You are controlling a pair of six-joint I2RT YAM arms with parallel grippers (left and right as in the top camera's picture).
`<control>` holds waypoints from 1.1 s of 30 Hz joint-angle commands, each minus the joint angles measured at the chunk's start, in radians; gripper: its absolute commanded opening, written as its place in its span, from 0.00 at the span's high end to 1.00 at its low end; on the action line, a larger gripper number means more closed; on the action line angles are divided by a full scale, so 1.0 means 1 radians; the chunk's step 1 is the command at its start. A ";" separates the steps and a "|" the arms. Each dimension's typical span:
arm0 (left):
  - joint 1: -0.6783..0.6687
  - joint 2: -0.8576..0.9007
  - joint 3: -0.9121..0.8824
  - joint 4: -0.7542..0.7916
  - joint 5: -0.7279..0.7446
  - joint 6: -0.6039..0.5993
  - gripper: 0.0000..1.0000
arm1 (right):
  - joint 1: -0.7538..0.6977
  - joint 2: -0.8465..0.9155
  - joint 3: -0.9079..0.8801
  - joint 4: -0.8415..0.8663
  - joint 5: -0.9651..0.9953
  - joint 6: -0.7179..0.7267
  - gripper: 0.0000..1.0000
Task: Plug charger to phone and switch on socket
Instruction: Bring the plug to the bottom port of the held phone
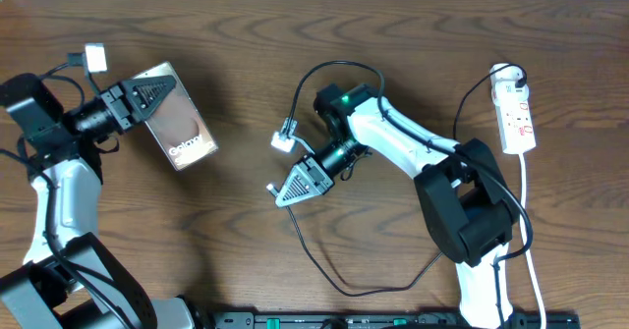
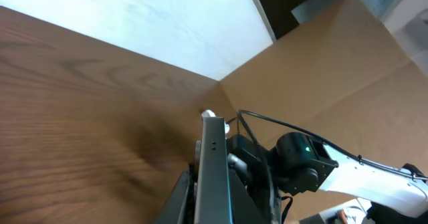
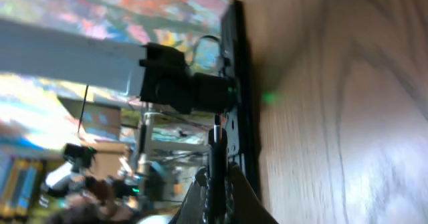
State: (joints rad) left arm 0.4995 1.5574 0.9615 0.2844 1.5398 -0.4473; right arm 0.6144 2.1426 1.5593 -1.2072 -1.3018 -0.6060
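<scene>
My left gripper (image 1: pixel 149 98) is shut on one end of the phone (image 1: pixel 184 130), a silvery glossy rectangle with white lettering, and holds it tilted at the left of the table. In the left wrist view the phone (image 2: pixel 212 158) shows edge-on between the jaws (image 2: pixel 208 200). My right gripper (image 1: pixel 285 190), at mid-table, is shut on the charger's thin black cable near its plug tip (image 1: pixel 270 188). The right wrist view shows that tip (image 3: pixel 215 150) between the fingers (image 3: pixel 217 192). The cable (image 1: pixel 339 288) loops down toward the front edge. The white socket (image 1: pixel 517 115) lies at the far right.
The socket's white cord (image 1: pixel 531 236) runs down the right side past the right arm's base (image 1: pixel 472 211). A black rail (image 1: pixel 393 319) lies along the front edge. A gap of bare wooden table separates the phone from the right gripper.
</scene>
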 commanded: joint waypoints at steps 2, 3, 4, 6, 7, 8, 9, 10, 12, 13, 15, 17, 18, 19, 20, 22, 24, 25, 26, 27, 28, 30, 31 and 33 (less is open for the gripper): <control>-0.059 -0.013 0.005 0.002 0.031 -0.002 0.93 | 0.054 0.010 0.016 0.023 -0.166 -0.301 0.99; -0.069 -0.013 0.005 0.002 0.031 -0.002 0.92 | 0.056 0.010 0.016 0.043 -0.194 -0.300 0.99; -0.080 -0.013 0.005 0.002 0.031 -0.002 0.93 | 0.057 0.010 0.016 0.071 -0.232 -0.299 0.99; -0.095 -0.014 0.005 0.014 0.031 -0.002 0.93 | 0.053 0.010 0.016 0.114 -0.259 -0.272 0.99; -0.100 -0.014 0.005 0.022 0.031 -0.002 0.93 | 0.050 0.010 0.016 0.140 -0.259 -0.235 0.99; -0.104 -0.014 0.005 0.037 0.031 -0.003 0.93 | 0.047 0.010 0.016 0.164 -0.259 -0.197 0.99; -0.106 -0.015 0.005 0.043 0.030 -0.003 0.93 | 0.043 0.011 0.016 0.192 -0.259 -0.154 0.99; -0.106 -0.015 0.005 0.048 0.030 -0.003 0.93 | 0.039 0.011 0.015 0.216 -0.259 -0.119 0.99; -0.106 -0.015 0.005 0.047 0.021 -0.012 0.92 | 0.030 0.011 0.015 0.272 -0.259 -0.055 0.99; -0.106 -0.015 0.005 0.048 0.013 -0.023 0.93 | 0.026 0.011 0.015 0.310 -0.259 -0.014 0.99; -0.106 -0.016 0.005 0.049 -0.013 -0.050 0.92 | 0.016 0.011 0.015 0.384 -0.259 0.068 0.99; -0.108 -0.015 0.005 0.099 -0.040 -0.110 0.92 | 0.011 0.011 0.015 0.496 -0.258 0.185 0.99; -0.110 -0.016 0.005 0.133 -0.043 -0.140 0.93 | 0.011 0.011 0.015 0.538 -0.253 0.235 0.99; -0.113 -0.016 0.005 0.166 -0.048 -0.172 0.93 | 0.011 0.011 0.015 0.572 -0.243 0.276 0.99; -0.118 -0.016 0.005 0.206 -0.060 -0.212 0.92 | 0.011 0.011 0.015 0.613 -0.220 0.328 0.99; -0.131 -0.016 0.005 0.290 -0.085 -0.288 0.92 | 0.012 0.011 0.015 0.678 -0.190 0.401 0.99; -0.143 -0.016 0.005 0.365 -0.115 -0.351 0.93 | 0.012 0.011 0.015 0.736 -0.190 0.443 0.99; -0.149 -0.016 0.005 0.405 -0.130 -0.385 0.93 | 0.011 0.011 0.015 0.766 -0.190 0.466 0.99; -0.153 -0.016 0.005 0.431 -0.144 -0.415 0.93 | 0.011 0.011 0.015 0.795 -0.190 0.489 0.99; -0.155 -0.016 0.005 0.458 -0.159 -0.449 0.93 | 0.011 0.011 0.015 0.827 -0.190 0.516 0.99; -0.156 -0.016 0.005 0.483 -0.174 -0.488 0.93 | 0.011 0.011 0.015 0.853 -0.190 0.537 0.99; -0.156 -0.016 0.005 0.517 -0.202 -0.573 0.92 | 0.011 0.011 0.015 0.907 -0.190 0.577 0.99; -0.156 -0.016 0.005 0.526 -0.219 -0.644 0.93 | 0.011 0.011 0.015 0.960 -0.190 0.619 0.99; -0.156 -0.015 0.005 0.526 -0.228 -0.698 0.93 | 0.011 0.011 0.015 1.003 -0.189 0.654 0.99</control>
State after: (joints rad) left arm 0.3431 1.5578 0.9546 0.7952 1.3560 -0.9775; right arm 0.6323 2.1448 1.5612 -0.2317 -1.4815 -0.0555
